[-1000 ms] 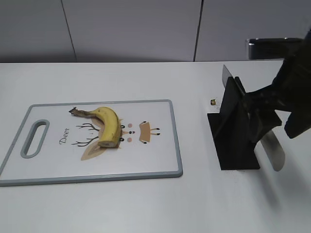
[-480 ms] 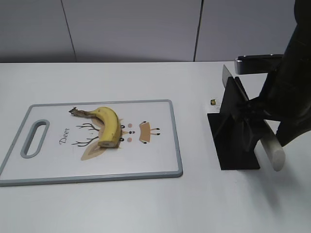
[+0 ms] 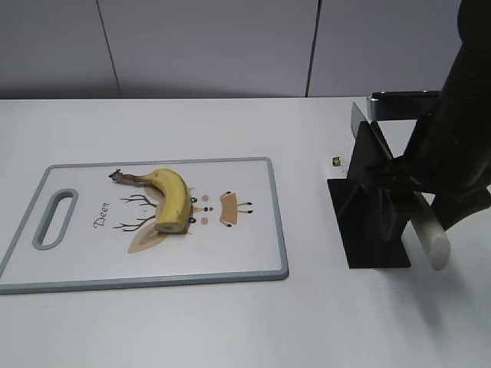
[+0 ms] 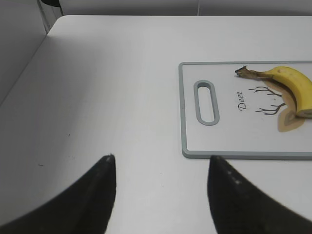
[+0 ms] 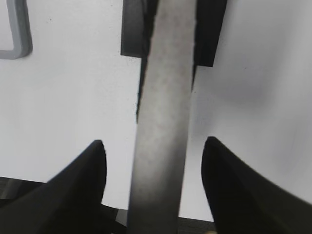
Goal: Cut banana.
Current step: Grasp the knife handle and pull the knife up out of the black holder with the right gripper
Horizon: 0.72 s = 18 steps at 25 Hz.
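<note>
Straddling the knife handle point(image 5: 161, 122), your right gripper point(image 5: 153, 161) has its two dark fingers point(image 5: 83, 180) spread wide, one on each side of the pale grey handle, with white table showing in the gaps, so the jaws are open and not pressing on it. In the exterior view the handle point(image 3: 430, 230) slants down and out of the black knife stand point(image 3: 372, 218), and the blade's tip point(image 3: 357, 119) pokes up behind the stand's top. The right arm point(image 3: 456, 146) hangs over the stand from the right edge.

Your left gripper point(image 4: 161, 192) is also wide open, its fingertips point(image 4: 105, 168) well apart over bare white table point(image 4: 97, 97), with nothing between them. Just ahead of it lies the grey-rimmed cutting board point(image 4: 187, 146), its handle slot point(image 4: 206, 102) nearest.

The banana point(image 3: 170, 198) lies on the cutting board point(image 3: 253, 261), well apart from the knife stand, its stem pointing toward the slot end and its cut end resting on the printed deer drawing point(image 3: 222, 208). A small dark object point(image 3: 336, 161) sits on the table just beside the stand.
</note>
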Tool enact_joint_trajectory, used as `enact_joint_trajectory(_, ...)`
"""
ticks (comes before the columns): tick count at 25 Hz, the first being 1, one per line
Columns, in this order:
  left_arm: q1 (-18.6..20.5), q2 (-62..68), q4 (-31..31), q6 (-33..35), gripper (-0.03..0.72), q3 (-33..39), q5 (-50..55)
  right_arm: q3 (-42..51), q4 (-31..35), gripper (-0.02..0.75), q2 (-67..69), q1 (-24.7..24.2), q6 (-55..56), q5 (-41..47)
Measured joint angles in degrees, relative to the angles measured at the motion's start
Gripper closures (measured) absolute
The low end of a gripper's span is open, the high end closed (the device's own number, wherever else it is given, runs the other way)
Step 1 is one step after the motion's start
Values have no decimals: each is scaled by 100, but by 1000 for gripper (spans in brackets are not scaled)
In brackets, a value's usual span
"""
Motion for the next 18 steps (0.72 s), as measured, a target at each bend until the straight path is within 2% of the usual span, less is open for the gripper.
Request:
enact_joint_trajectory(3,0,0,0,0,113,0,0,0,11,349,0,0,30,85)
enact_joint_trajectory(7,0,0,0,0,114,0,0,0,33,556,0,0,123,173)
enact_joint_trajectory(8,0,0,0,0,114,0,0,0,49,575,0,0,176,180)
enact_joint_trajectory(18,0,0,0,0,114,0,0,0,54,576,-6,0,206,203)
